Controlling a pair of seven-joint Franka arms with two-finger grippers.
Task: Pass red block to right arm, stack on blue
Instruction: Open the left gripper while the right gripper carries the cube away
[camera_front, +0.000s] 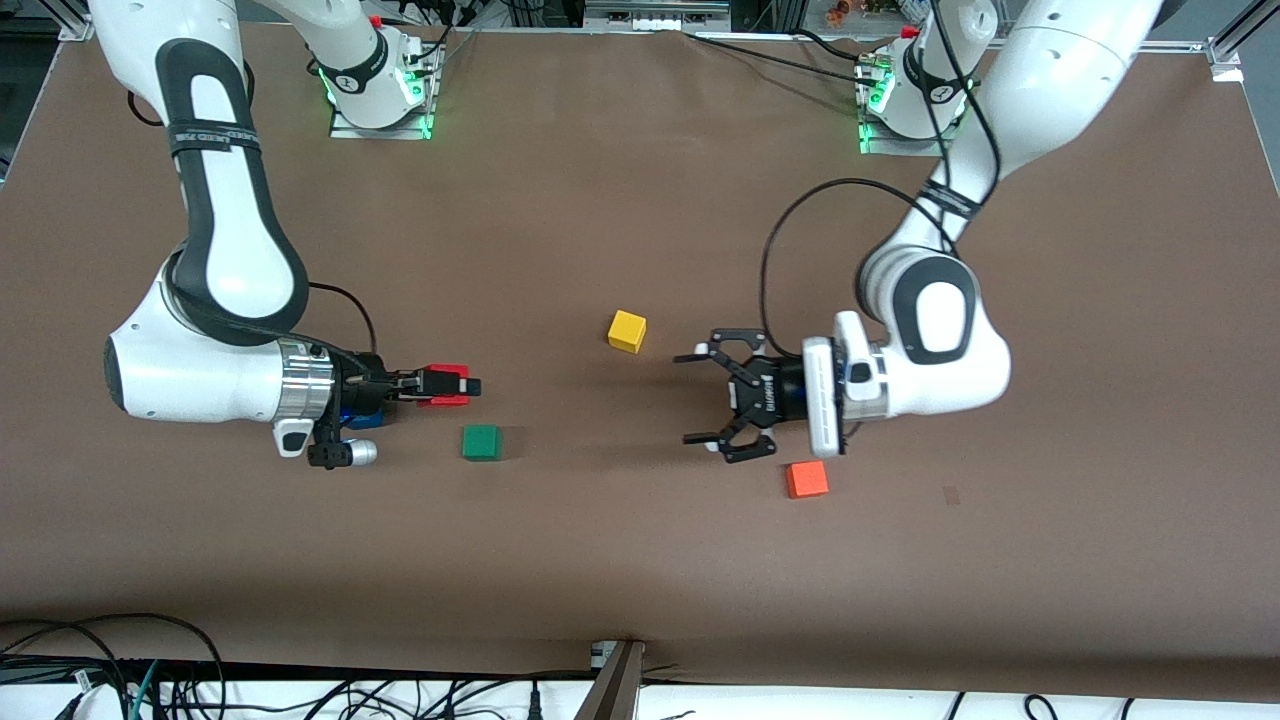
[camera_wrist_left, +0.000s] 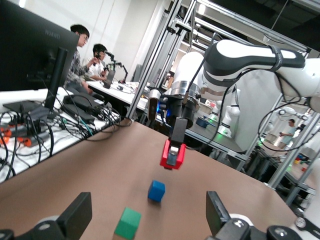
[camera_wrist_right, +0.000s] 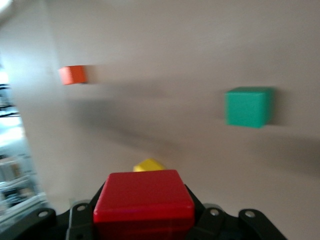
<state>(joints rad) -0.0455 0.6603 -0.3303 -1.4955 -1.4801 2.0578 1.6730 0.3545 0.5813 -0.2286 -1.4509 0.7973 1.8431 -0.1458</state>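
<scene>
My right gripper (camera_front: 466, 385) is shut on the red block (camera_front: 445, 402) and holds it in the air, over the table between the blue cube and the green cube. The red block fills the bottom of the right wrist view (camera_wrist_right: 144, 200) and shows in the left wrist view (camera_wrist_left: 173, 155). The blue cube (camera_front: 362, 418) sits on the table, partly hidden under the right wrist; it shows whole in the left wrist view (camera_wrist_left: 156, 190). My left gripper (camera_front: 715, 400) is open and empty, above the table between the yellow and orange-red cubes.
A green cube (camera_front: 481, 442) sits on the table beside the blue cube, toward the left arm's end. A yellow cube (camera_front: 627, 331) sits mid-table. An orange-red cube (camera_front: 806, 479) lies close to the left gripper, nearer to the front camera.
</scene>
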